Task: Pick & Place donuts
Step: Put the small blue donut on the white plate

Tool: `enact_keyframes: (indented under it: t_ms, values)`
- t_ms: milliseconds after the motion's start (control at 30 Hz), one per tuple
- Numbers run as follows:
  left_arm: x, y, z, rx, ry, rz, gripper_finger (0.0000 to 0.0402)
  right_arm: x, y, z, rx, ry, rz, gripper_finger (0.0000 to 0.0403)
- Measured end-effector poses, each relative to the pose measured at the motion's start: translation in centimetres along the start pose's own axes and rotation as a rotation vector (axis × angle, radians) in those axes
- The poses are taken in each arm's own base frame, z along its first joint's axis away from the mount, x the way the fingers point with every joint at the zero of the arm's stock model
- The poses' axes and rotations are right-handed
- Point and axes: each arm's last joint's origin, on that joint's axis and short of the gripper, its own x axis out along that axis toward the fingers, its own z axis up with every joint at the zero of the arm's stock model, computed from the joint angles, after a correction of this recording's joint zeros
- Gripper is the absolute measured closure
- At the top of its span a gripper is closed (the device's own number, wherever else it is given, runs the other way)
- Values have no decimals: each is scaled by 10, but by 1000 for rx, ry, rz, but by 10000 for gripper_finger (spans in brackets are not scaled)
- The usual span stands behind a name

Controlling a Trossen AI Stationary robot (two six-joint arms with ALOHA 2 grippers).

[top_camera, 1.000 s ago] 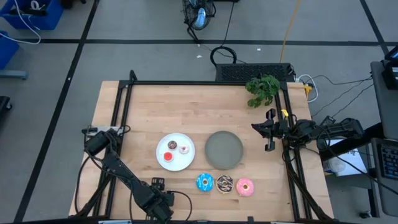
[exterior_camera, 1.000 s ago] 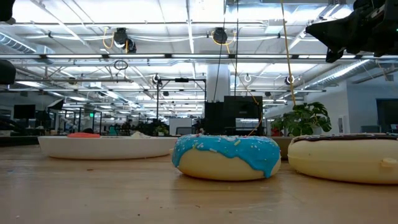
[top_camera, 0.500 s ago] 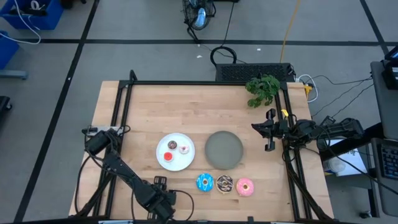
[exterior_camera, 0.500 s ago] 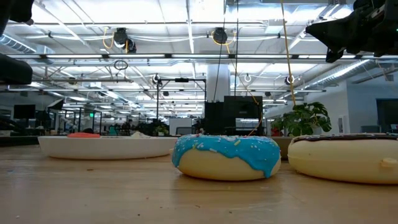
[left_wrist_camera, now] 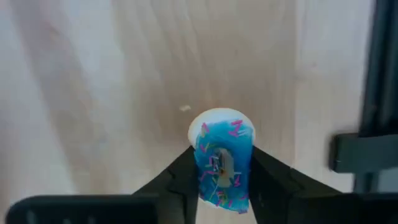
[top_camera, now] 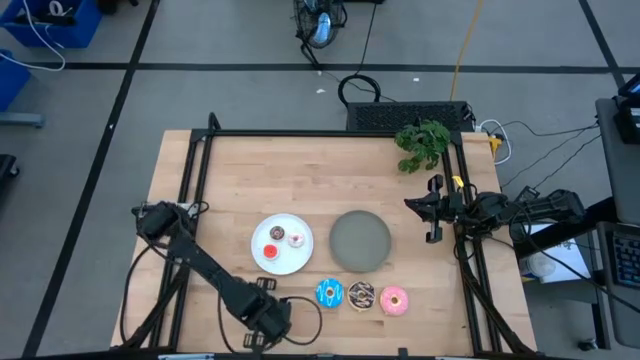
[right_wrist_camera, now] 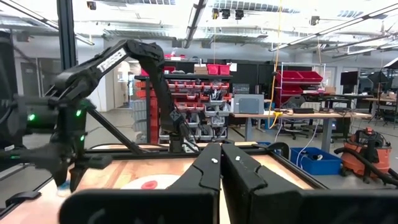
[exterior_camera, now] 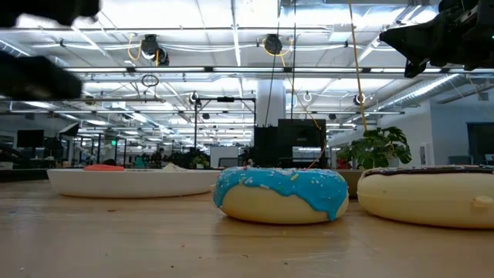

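Observation:
A tiny light blue donut (left_wrist_camera: pixel 219 134) sits between the fingers of my left gripper (left_wrist_camera: pixel 222 163), which is near the table's front edge (top_camera: pixel 268 318), left of the three larger donuts. Those are blue (top_camera: pixel 329 293), brown sprinkled (top_camera: pixel 361 295) and pink (top_camera: pixel 393 300), in a row on the wood. A white plate (top_camera: pixel 300 262) carries a red (top_camera: pixel 271 252), a whitish-pink (top_camera: pixel 277 234) and a brown (top_camera: pixel 296 238) tiny donut. My right gripper (right_wrist_camera: pixel 221 158) is shut and empty, raised at the table's right edge (top_camera: pixel 432 215). My left gripper pinches the tiny light blue donut between its two fingers, one on each side of the ring (left_wrist_camera: pixel 239 171). The fingers (left_wrist_camera: pixel 185 171) point down at the table from above. The donut stands on edge between them, its iced face toward the wrist camera and its pale underside (left_wrist_camera: pixel 217 118) past the fingertips.
An empty grey plate (top_camera: pixel 360 240) lies right of the white plate. A green plant (top_camera: pixel 422 142) stands at the far right corner. A black frame rail (top_camera: pixel 200 170) runs along the table's edges. Bare wood fills the table's far half.
My left gripper has swung along the near edge toward the table's right, closer to the blue donut. In the low view its arm has come farther into the picture from the upper left and shows blurred. The three larger donuts and the right arm have kept still.

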Motion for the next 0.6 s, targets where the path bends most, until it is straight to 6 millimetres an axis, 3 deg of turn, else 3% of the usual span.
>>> enact_keyframes:
  t_ms: [433, 600]
  values:
    - [-90, 74, 19, 13, -243, 63, 302, 0, 0, 0, -1, 1, -1, 403]
    - [-98, 108, 29, 8, -287, 194, 302, 0, 0, 0, 0, 0, -1, 403]
